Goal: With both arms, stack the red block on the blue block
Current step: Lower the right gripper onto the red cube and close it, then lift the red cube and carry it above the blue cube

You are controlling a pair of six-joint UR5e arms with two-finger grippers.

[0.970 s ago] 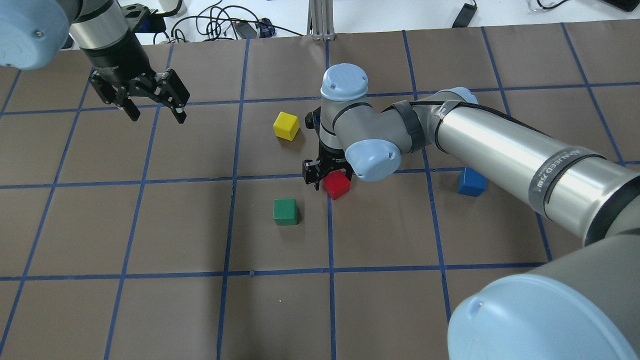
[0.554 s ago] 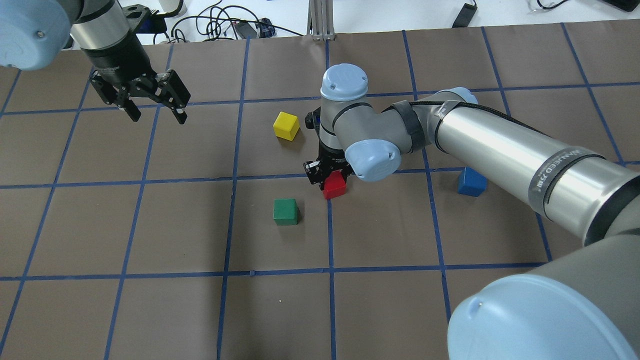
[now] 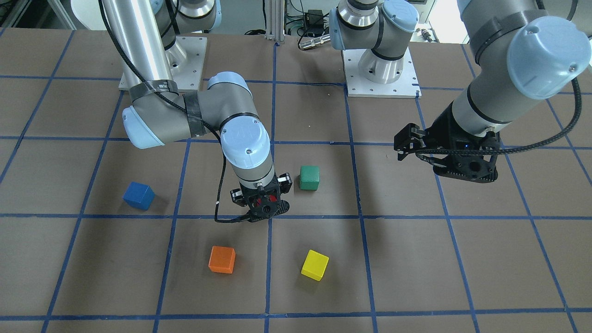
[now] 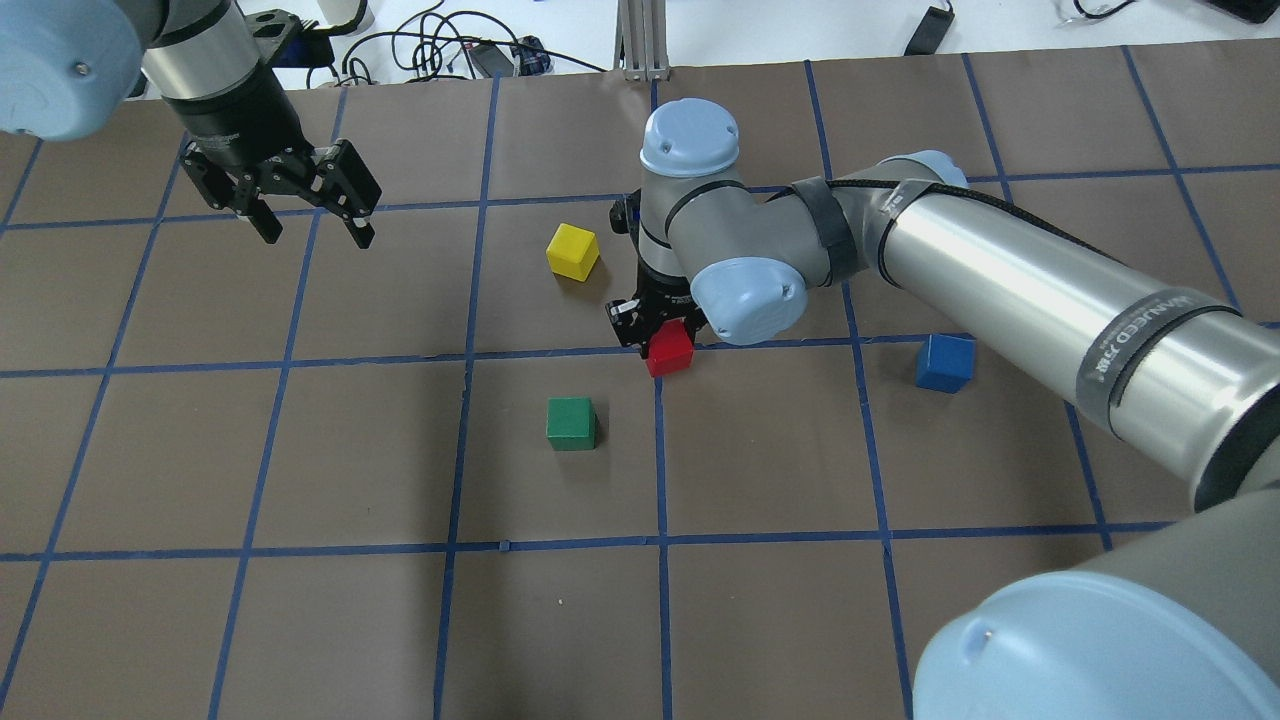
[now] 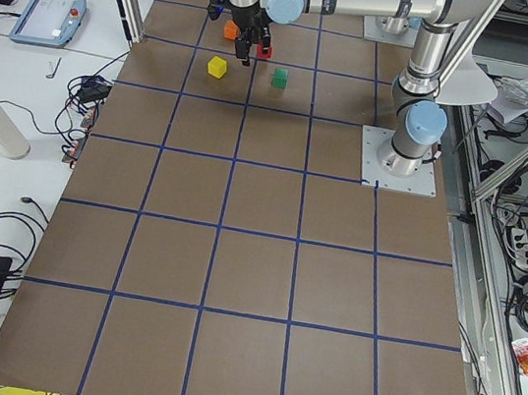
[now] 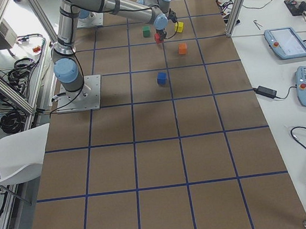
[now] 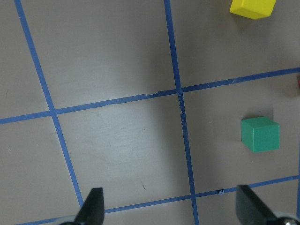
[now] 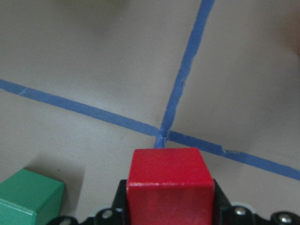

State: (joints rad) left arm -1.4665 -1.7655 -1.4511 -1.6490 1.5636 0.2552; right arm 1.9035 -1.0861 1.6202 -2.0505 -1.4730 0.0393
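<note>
My right gripper (image 4: pixel 660 335) is shut on the red block (image 4: pixel 669 352) near the table's middle and holds it just above the paper. In the right wrist view the red block (image 8: pixel 169 183) sits between the fingers over a tape crossing. In the front-facing view the right gripper (image 3: pixel 261 206) hides most of it. The blue block (image 4: pixel 944 362) lies alone on the table to the right, also visible in the front-facing view (image 3: pixel 138 195). My left gripper (image 4: pixel 316 236) is open and empty, high over the far left; its fingertips (image 7: pixel 93 206) frame bare paper.
A green cube (image 4: pixel 571 423) lies just left of and nearer than the red block. A yellow cube (image 4: pixel 573 251) lies beyond it. An orange cube (image 3: pixel 222 259) lies on the far side, hidden under my right arm in the overhead view. Brown paper with a blue tape grid (image 4: pixel 460 355) covers the table.
My right gripper closed on the red block, turned it square to the fingers and raised it slightly, shifting it away from me. The left arm has barely moved.
</note>
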